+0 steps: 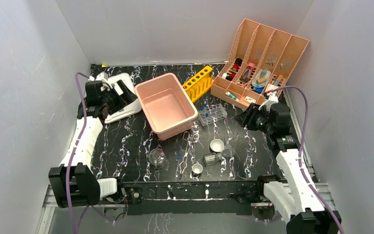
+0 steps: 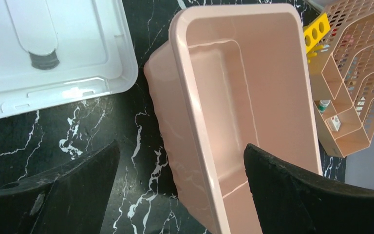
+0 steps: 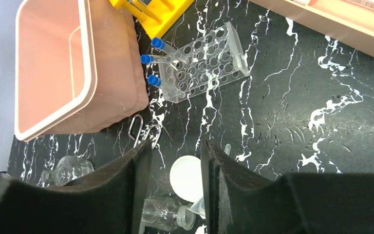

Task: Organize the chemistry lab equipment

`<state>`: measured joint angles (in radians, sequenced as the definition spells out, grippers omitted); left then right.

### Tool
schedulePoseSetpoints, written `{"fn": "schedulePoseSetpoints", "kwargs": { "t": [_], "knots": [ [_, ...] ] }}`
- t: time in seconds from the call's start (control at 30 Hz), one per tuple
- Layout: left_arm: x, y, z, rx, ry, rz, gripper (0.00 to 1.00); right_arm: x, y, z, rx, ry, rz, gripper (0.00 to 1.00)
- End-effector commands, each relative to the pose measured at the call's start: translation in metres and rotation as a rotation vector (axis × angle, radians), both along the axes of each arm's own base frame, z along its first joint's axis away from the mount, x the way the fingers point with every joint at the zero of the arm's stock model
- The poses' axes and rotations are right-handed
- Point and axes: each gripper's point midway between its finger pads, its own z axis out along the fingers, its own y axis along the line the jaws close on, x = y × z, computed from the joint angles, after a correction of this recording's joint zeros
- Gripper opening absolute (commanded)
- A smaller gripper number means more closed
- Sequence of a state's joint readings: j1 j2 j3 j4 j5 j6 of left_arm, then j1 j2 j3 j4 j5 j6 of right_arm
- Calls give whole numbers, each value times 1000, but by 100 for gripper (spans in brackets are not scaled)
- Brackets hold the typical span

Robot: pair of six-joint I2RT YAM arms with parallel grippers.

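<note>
From above, the loose glassware lies on the bench (image 1: pixel 126 141) near the arms: a round flask (image 1: pixel 157 157), wire tongs (image 1: pixel 187 148), two white dishes (image 1: pixel 217 145) and a beaker (image 1: pixel 213 159) on its side. The pink tub (image 1: pixel 148 92) stands farther back. The left gripper (image 1: pixel 119 97) hangs over a white lid (image 1: pixel 126 109), and the right gripper (image 1: pixel 241 117) is raised near the file organizer (image 1: pixel 292 48). In the left wrist view, the fingers are spread as wide as they go and hold nothing, with the tub's near wall showing between them. In the right wrist view, the fingers have only a narrow gap and also hold nothing; the larger dish and the beaker show below that gap. From here that gap looks too narrow for the dish, so a descent could press on its rim and flip it. It could also knock the beaker and set it rolling into the other glass.
</note>
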<state>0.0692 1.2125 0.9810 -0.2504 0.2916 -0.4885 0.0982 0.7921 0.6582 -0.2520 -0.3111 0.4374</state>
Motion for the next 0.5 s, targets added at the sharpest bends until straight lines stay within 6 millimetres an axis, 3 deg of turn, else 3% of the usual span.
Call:
{"fn": "schedulePoseSetpoints", "kwargs": {
  "t": [0.0, 0.13, 0.23, 0.37, 0.47],
  "knots": [
    [19, 4, 34, 9, -60, 5, 98, 10, 14, 21, 27, -88, 60, 56],
    [37, -4, 53, -4, -103, -38, 98, 20, 38, 20, 27, -71, 106, 57],
    [49, 3, 69, 39, -139, -6, 98, 25, 73, 22, -39, -87, 155, 58],
    [47, 13, 65, 87, -131, 40, 98, 29, 127, 23, -208, -105, 220, 61],
    [39, 12, 49, 119, -110, 43, 98, 24, 154, 16, -326, -115, 238, 63]
  ]
}}
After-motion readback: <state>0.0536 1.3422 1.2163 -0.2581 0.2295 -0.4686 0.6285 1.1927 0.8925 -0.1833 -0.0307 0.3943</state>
